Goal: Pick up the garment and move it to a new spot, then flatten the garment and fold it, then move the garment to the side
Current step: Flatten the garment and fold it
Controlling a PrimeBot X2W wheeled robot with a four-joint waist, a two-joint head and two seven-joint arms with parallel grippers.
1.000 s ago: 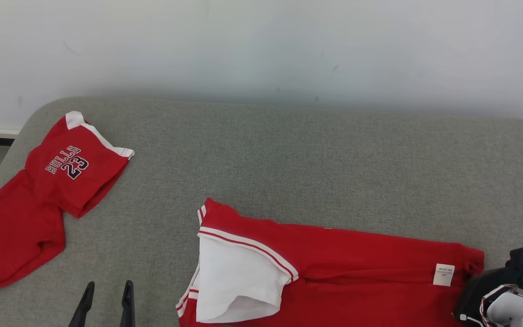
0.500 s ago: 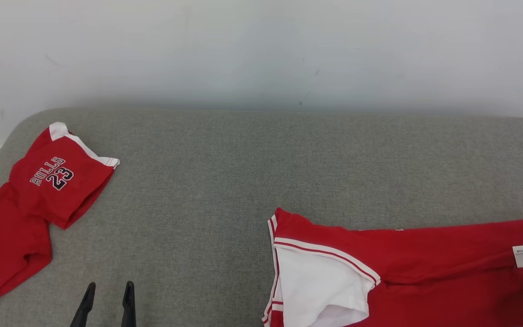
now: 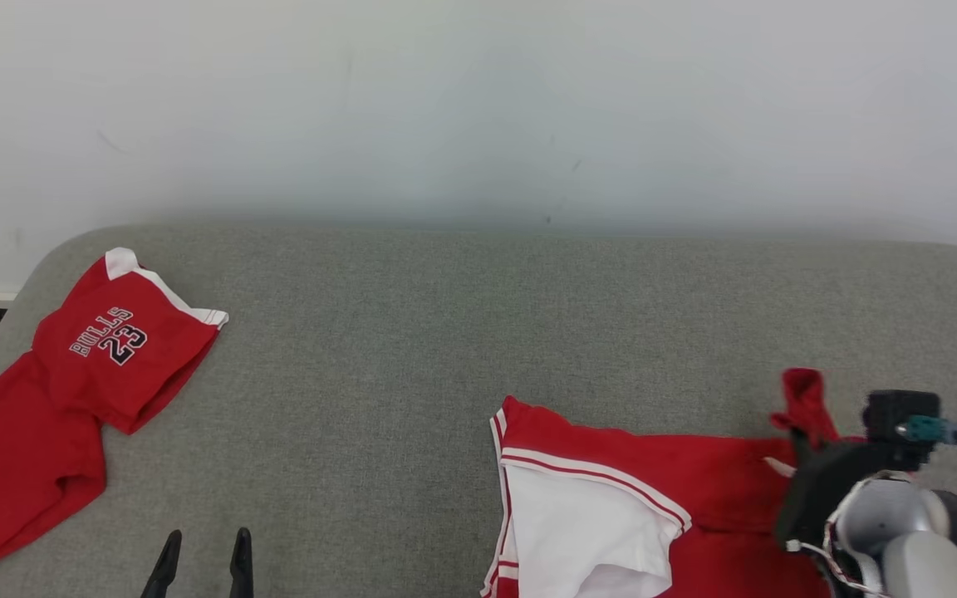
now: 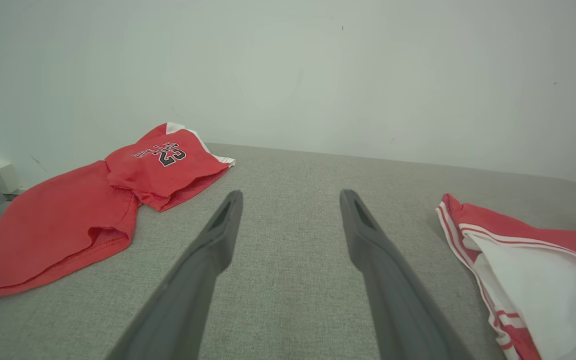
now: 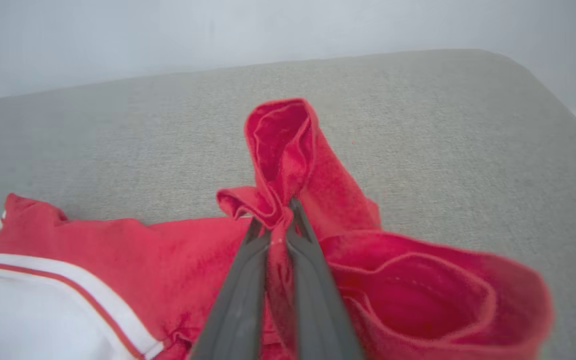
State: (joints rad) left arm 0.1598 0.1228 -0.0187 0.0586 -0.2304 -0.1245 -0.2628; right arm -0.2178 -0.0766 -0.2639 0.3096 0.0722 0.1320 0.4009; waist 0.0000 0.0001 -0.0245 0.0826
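The garment [image 3: 611, 465] is red with white striped trim and a white panel. It lies on the grey padded surface [image 3: 412, 349] at the lower right of the head view. My right gripper [image 3: 802, 436] is shut on a bunch of its red cloth at the right end, and a tuft stands up above the fingers. In the right wrist view the gripper [image 5: 275, 220] pinches the gathered fabric of the garment [image 5: 168, 250]. My left gripper [image 3: 204, 544] hangs open at the lower left, well away from the garment [image 4: 518, 240]. Nothing lies between the fingers of that gripper [image 4: 290, 200].
A second red garment, a jersey printed BULLS 23 [image 3: 113, 349], lies crumpled at the surface's left end, also seen as the jersey [image 4: 168, 160] in the left wrist view. A white wall [image 3: 478, 108] rises behind the surface. The surface's rounded corners show at far left and right.
The head camera has shifted. My right gripper has come up into view, lifting the garment's right end into a raised bunch; the white label no longer shows. The left gripper stays open.
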